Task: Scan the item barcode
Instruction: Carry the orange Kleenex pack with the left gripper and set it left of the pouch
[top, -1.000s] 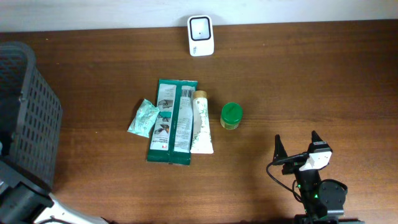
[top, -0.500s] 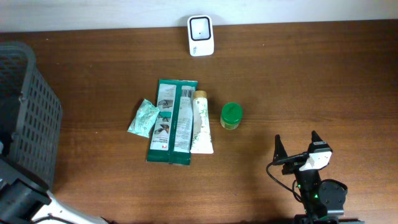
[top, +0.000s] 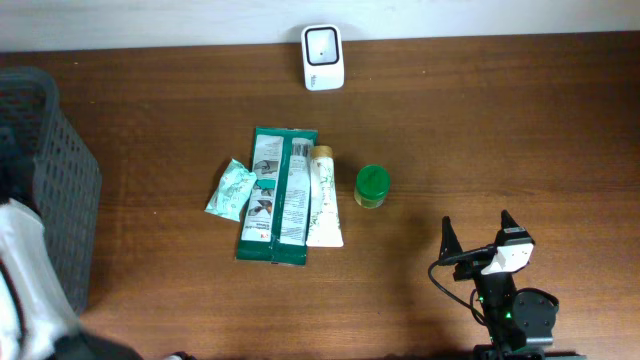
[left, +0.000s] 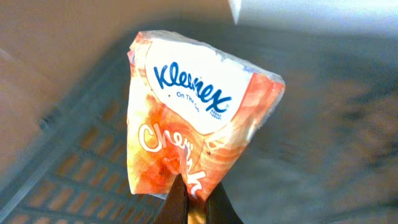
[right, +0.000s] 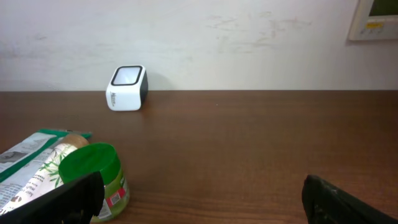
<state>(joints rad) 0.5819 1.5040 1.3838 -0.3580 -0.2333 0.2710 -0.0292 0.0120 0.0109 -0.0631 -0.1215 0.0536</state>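
Your left gripper (left: 196, 208) is pinched fully closed on one corner of the Kleenex tissue pack (left: 199, 118). The basket (left: 81, 180) mesh is right behind the pack, far to the left of the scanner (top: 323, 57). That corner pinch looks thin to me, so carry the pack toward the scanner smoothly. No barcode shows on the printed face, so expect to turn the pack before presenting it to the scanner's window.

Your right gripper (top: 478, 232) stands wide open and empty, well to the right of the scanner on the robot's side; leave it there.

Only the left wrist view shows the pack and the grip. The overhead shows just a white blur by the basket, but it shows the green packet (top: 278, 195), tube (top: 323, 195) and green-lidded jar (top: 371, 186) lying in front of the scanner.
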